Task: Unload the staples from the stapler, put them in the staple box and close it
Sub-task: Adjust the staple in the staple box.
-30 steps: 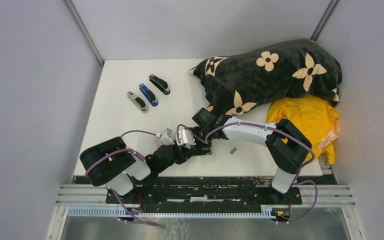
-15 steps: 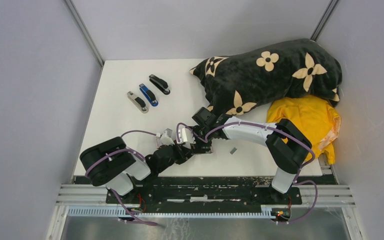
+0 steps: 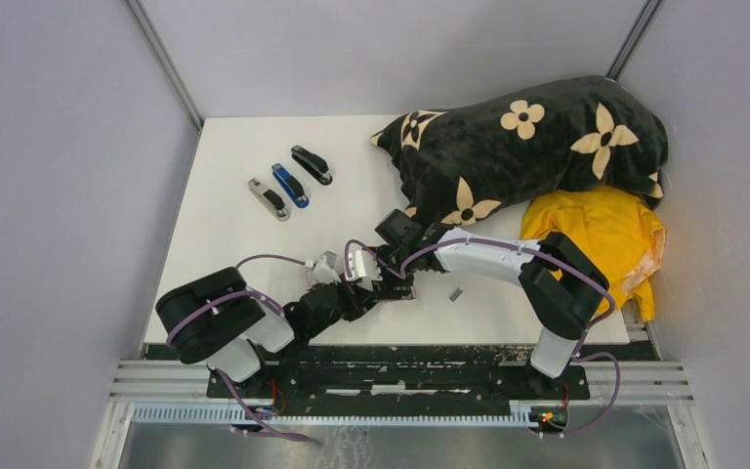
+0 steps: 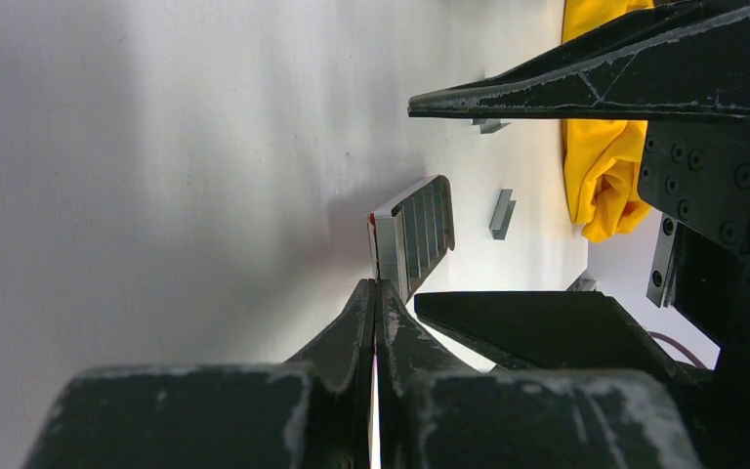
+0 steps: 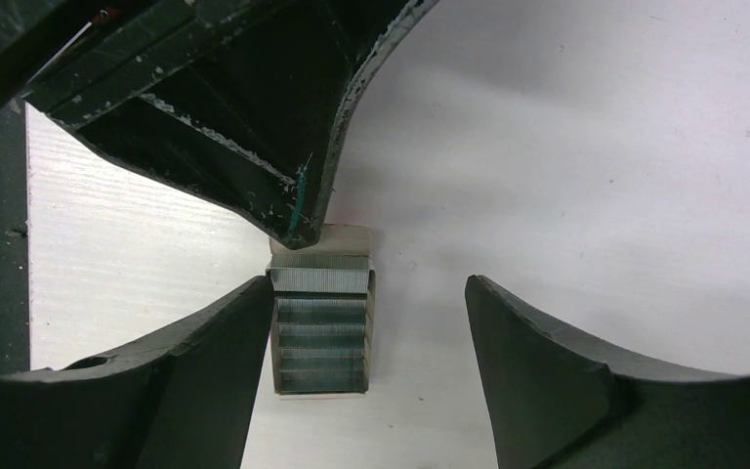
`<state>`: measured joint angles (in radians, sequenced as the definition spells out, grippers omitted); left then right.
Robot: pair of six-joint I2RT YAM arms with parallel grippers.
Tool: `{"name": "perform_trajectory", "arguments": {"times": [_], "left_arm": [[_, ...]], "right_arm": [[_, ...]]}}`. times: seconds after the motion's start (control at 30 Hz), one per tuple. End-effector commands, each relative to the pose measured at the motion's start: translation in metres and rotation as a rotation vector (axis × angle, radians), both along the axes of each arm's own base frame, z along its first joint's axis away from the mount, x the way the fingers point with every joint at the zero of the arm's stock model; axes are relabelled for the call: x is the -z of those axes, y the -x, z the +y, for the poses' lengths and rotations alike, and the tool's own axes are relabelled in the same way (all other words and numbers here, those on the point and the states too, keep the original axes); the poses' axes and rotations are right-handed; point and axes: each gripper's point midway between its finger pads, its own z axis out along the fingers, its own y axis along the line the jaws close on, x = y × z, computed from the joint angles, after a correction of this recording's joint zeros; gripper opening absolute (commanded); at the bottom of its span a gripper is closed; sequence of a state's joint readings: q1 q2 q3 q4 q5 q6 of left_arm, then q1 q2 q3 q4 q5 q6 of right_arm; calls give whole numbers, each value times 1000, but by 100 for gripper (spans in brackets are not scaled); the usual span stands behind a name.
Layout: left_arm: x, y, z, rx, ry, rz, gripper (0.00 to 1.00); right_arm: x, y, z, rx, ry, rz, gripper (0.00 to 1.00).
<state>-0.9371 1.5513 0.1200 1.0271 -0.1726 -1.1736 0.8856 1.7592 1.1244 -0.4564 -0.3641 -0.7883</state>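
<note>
Where the staples lie: grey strips (image 5: 319, 327) stacked in a small white box (image 5: 337, 237), just below the middle of the right wrist view, flat on the table (image 5: 596, 147).
Long axis: the stack runs top to bottom in that frame, with each strip lying crosswise.
Left gripper (image 4: 375, 288): mine, shut tight on the box's thin flap and pinning it from the top of the frame.
Right gripper (image 5: 366, 293): mine, spread wide and holding nothing, with one finger on each side of the stack.
Offset: the stack sits against my lower-left finger (image 5: 186, 371) and apart from the other, so I judge I must shift toward frame left before closing.
Outward: one loose strip (image 3: 456, 292) lies right of my grippers in the top view, and three staplers (image 3: 291, 184) lie well apart at upper left.
</note>
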Motion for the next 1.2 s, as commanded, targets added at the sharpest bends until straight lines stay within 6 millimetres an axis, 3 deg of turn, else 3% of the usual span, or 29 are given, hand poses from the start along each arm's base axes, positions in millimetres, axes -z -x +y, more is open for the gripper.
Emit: {"name": "perform_trajectory", "arguments": {"times": [0.0, 0.8, 1.17], "left_arm": [[-10, -4, -2, 6, 19, -45, 3], [-10, -4, -3, 12, 23, -43, 3], [-8, -4, -2, 8, 19, -42, 3]], "right_arm": [[-10, -3, 13, -4, -47, -8, 79], [3, -3, 15, 18, -25, 6, 80], [-12, -7, 17, 30, -45, -19, 75]]}}
